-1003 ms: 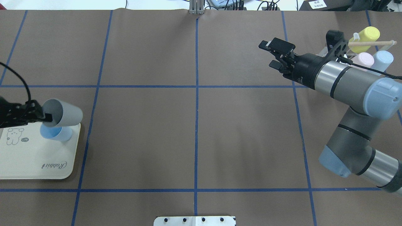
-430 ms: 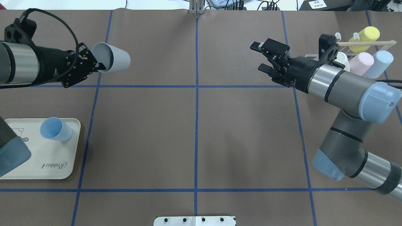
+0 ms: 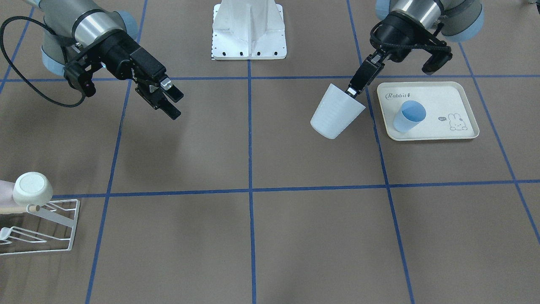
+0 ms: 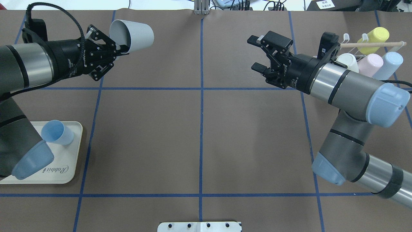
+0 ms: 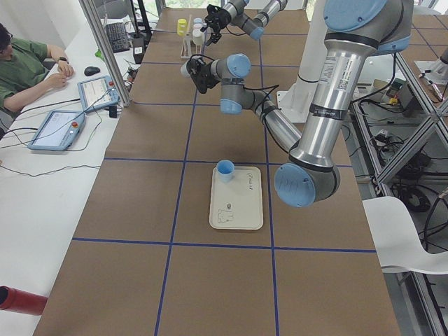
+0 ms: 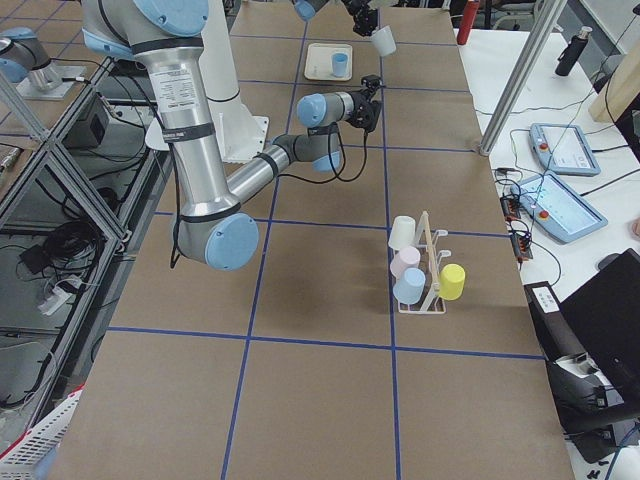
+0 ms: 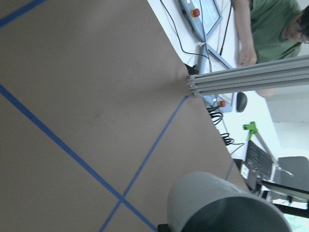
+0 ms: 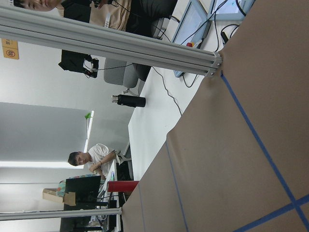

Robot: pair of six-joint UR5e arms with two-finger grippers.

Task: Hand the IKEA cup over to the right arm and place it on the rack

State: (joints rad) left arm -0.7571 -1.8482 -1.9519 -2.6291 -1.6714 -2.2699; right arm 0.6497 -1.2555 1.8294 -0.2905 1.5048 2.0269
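Cup point(image 4: 133, 33), rim-gripped by our left tool point(image 4: 124, 50), has left the tray point(image 4: 64, 153) and nears our wide-open right tool point(image 4: 255, 53) for handover.

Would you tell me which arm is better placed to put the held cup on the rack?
The right. The rack stands beside the right arm, far from the left gripper holding the cup by its rim, and the right gripper is open.

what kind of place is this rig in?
Probably a robotics lab set up for data collection. Left arm and right arm work a paper-covered table gridded in blue tape; a person sits beside it with teach pendants, by aluminium framing.
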